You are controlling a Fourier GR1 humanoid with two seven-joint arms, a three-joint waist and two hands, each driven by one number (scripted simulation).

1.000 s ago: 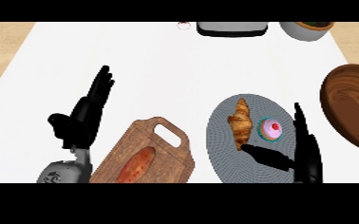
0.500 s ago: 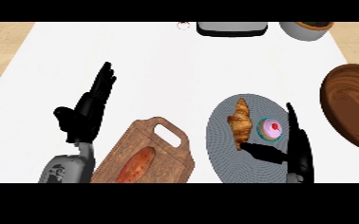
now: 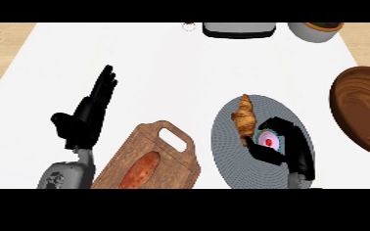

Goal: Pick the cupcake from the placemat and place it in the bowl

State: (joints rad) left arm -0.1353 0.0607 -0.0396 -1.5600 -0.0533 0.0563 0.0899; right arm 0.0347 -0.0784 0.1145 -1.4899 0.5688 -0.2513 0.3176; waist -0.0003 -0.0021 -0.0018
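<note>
Head view: the right hand curls round the cupcake, which sits on the placemat, seemingly to lift it. A croissant lies just left of that hand; the bowl waits to its right. The left hand rests open, idle.

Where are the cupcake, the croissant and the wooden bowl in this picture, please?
cupcake [image 3: 269, 140]: head view, on its pink top between the curled fingers.
croissant [image 3: 245, 115]: head view, on the middle of its golden body.
wooden bowl [image 3: 354, 105]: head view, on its brown inner wall.
</note>
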